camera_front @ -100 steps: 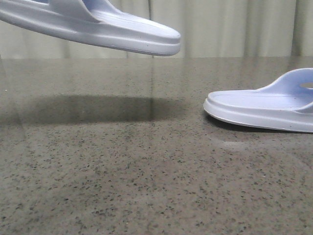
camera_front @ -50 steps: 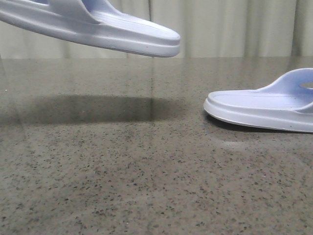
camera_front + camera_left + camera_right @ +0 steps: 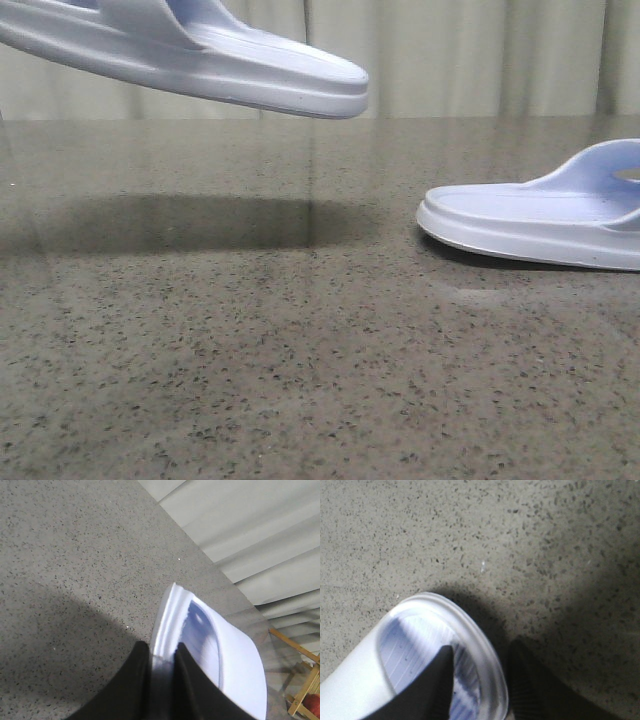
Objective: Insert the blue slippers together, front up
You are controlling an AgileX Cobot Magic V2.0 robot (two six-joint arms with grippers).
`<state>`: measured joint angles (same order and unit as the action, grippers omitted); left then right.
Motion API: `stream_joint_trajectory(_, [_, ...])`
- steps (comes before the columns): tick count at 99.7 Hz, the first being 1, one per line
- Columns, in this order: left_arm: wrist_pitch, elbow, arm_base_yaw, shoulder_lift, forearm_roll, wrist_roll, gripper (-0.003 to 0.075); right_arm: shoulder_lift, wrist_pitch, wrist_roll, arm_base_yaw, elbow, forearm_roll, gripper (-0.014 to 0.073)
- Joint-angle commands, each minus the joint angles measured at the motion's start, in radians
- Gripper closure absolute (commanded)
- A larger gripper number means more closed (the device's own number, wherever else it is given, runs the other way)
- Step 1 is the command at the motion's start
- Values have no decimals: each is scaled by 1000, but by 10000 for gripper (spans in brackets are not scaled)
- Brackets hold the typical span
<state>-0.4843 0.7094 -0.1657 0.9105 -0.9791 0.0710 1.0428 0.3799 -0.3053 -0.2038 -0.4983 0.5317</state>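
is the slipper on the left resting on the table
No, the left slipper hangs clear above the table, its shadow on the surface below.

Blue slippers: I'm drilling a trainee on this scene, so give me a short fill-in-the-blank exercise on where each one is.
1. The slipper on the left hangs ____ the table, casting a shadow.
2. The slipper on the right rests ____ the table.
3. The left gripper has its jaws closed on the rim of a ____.

Missing words: above; on; slipper

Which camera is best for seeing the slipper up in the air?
The front view: the raised slipper hangs clear above the table. The left wrist view shows its inside and upper, with its edge pinched by the left gripper; the right wrist view shows the other slipper.
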Motion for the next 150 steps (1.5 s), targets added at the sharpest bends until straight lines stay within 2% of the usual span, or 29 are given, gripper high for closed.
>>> stream_joint_trajectory(1, [33,29,5,-13,-44,2,701,1,-37,0,-1,-31,25,475])
stream_joint_trajectory(12, [33,29,5,-13,-44,2,701,1,-45,0,-1,-31,25,552])
stream_joint_trajectory(25, [33,29,5,-13,-44,2,701,1,-64,0,-1,-31,25,703])
stream_joint_trajectory(45, [33,29,5,-13,-46,2,701,-31,-98,2,-1,-43,33,701])
stream_joint_trajectory(63, [39,29,5,-13,-49,2,701,-145,-115,11,-1,-109,40,701])
stream_joint_trajectory(88, [56,29,5,-13,-54,2,701,-293,-61,11,-1,-219,40,701])
stream_joint_trajectory(101, [61,29,5,-12,-82,2,701,-328,-15,11,4,-249,84,701])
stream_joint_trajectory(127, [63,29,5,-12,-159,11,701,-335,-27,69,133,-257,215,701])
stream_joint_trajectory(141, [44,29,5,-12,-198,12,701,-316,-84,72,220,-257,218,701])
stream_joint_trajectory(150, [27,29,-5,-12,-251,57,701,-295,-97,72,262,-257,218,701])
